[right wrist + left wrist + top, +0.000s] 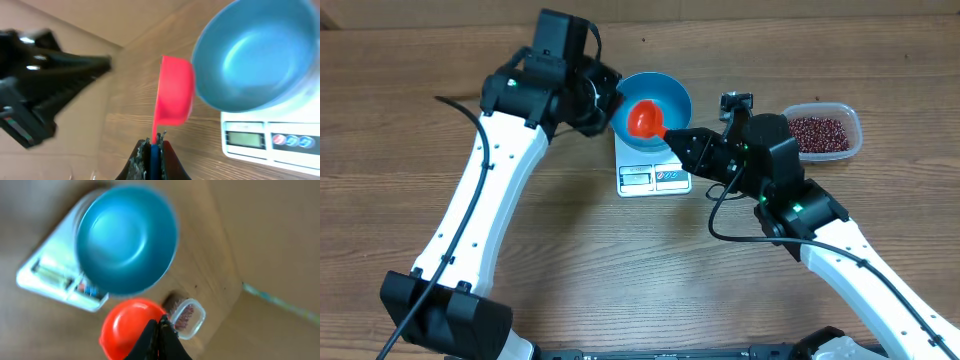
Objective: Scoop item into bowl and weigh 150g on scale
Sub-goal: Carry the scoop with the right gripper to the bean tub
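Pointing its cup leftward, the red scoop [645, 119] overhangs the bowl [672, 93].

We log bright, even light overhead, soft shadows on table [620, 270]. Both wrist views blurred; glare on bowl [135, 255] at 10 o'clock.

**Tight squeeze over the bowl [672, 92]**

Pretty boxed in up top: red scoop [645, 119] hanging over its front edge, left gripper [608, 103] crowding the left rim, right gripper [672, 138] over the scale [653, 178]. Right arm [775, 165] between scale and tub [826, 133], so no straight lane there. Loads of bare table [620, 265] out front, between both arms.
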`<state>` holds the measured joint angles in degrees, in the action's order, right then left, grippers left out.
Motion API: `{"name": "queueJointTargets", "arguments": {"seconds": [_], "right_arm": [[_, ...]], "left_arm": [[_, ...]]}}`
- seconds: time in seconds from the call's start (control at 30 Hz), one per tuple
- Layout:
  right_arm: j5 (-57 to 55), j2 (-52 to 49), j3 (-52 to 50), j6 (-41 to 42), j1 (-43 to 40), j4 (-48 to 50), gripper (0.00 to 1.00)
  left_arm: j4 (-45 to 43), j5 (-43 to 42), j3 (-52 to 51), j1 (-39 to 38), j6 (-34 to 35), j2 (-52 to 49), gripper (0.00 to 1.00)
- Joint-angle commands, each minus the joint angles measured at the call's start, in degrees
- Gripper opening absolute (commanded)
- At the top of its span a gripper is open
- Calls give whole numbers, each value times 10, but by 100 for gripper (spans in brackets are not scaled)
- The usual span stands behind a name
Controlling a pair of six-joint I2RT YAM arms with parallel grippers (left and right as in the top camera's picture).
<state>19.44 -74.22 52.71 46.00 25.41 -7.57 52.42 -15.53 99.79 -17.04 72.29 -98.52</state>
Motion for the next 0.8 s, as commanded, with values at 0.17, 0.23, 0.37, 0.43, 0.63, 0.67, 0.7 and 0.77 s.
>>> {"name": "queueJointTargets", "arguments": {"seconds": [0.17, 0.23, 0.37, 0.43, 0.63, 0.67, 0.7, 0.77], "right_arm": [[53, 46, 26, -61, -102, -70, 4], [60, 56, 41, -88, -130, -115, 4], [61, 76, 91, -164, -194, -240, 4], [61, 80, 111, -191, -218, -282, 4], [61, 80, 139, -223, -291, -351, 4], [61, 79, 139, -224, -297, -356, 4], [61, 79, 139, -225, -302, -362, 4], [61, 78, 139, -232, -307, -372, 4]], "left_arm": [[-46, 24, 5, 25, -333, 14, 62], [-45, 24, 5, 28, -388, 14, 80], [-54, 24, 5, 28, -490, 14, 85], [-53, 24, 5, 26, -511, 14, 85], [-44, 24, 5, 10, -529, 14, 86], [-44, 25, 4, 7, -531, 13, 86], [-44, 27, 4, 4, -530, 13, 88], [-46, 29, 4, -3, -530, 13, 88]]}}
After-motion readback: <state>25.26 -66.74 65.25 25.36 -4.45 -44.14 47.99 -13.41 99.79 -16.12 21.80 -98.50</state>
